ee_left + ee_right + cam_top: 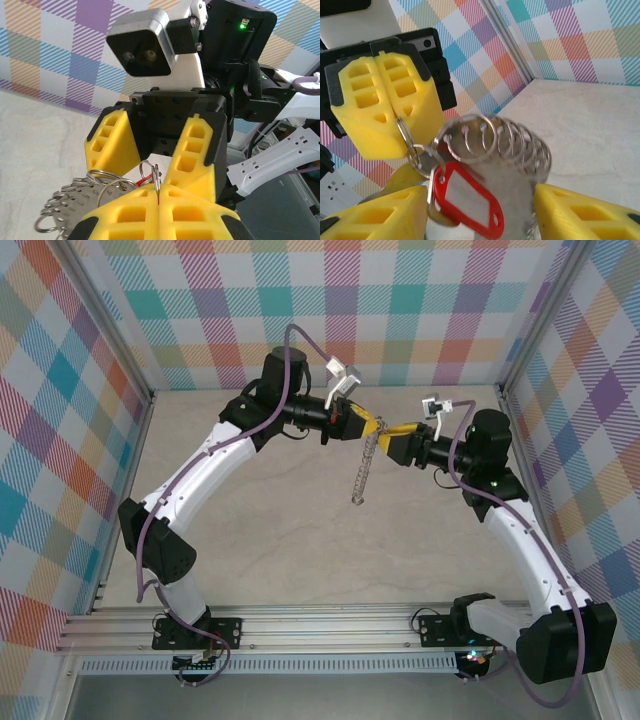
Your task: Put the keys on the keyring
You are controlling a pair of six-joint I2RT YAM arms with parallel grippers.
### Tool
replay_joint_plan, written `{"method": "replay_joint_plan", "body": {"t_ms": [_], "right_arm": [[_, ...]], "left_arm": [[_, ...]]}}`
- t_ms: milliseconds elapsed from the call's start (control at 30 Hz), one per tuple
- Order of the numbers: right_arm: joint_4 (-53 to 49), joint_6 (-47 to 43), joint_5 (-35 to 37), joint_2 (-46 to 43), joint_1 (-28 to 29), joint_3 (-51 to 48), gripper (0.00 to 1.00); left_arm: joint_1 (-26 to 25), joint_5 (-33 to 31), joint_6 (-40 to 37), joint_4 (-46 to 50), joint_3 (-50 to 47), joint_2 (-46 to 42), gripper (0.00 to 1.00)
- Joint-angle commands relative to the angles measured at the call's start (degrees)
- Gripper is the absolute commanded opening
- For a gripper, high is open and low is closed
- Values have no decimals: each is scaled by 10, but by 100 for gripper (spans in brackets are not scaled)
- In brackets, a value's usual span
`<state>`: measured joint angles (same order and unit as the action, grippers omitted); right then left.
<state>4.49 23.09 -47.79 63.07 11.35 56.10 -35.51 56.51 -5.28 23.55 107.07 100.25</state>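
Since the left claw (158, 197) is clamped on a loop of the keyring (495, 142), the ring hangs just below it; the right claw (480, 200) gapes apart, the red-tagged key (467, 202) between its jaws.

Bright, even light, soft shadows; blurred keyring (520, 145) in the right wrist close-up

The keyring (364, 466) is a thin grey metal ring fringed with many small wire loops. You see it hanging edge-on, well clear of the table, with one loop pinched in the closed left gripper (395, 117). The key (468, 198) has a red plastic tag with a pale window. It dangles from a small split ring beside the keyring's loops, between the right gripper's (147, 167) spread fingers.
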Motion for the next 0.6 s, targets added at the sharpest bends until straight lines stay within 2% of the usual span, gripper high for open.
{"method": "replay_joint_plan", "body": {"t_ms": [0,100,300,567], "right_arm": [[33,-10,-13,2,7,24,50],[31,-14,-28,0,11,24,38],[-7,-35,-43,-17,15,17,2],[-61,-52,-54,-37,16,28,0]], "left_arm": [[-3,27,10,-33,3,-22,0],[-3,23,12,-34,3,-21,0],[-3,12,14,-39,2,-25,0],[-4,4,18,-49,-1,-28,0]]}}
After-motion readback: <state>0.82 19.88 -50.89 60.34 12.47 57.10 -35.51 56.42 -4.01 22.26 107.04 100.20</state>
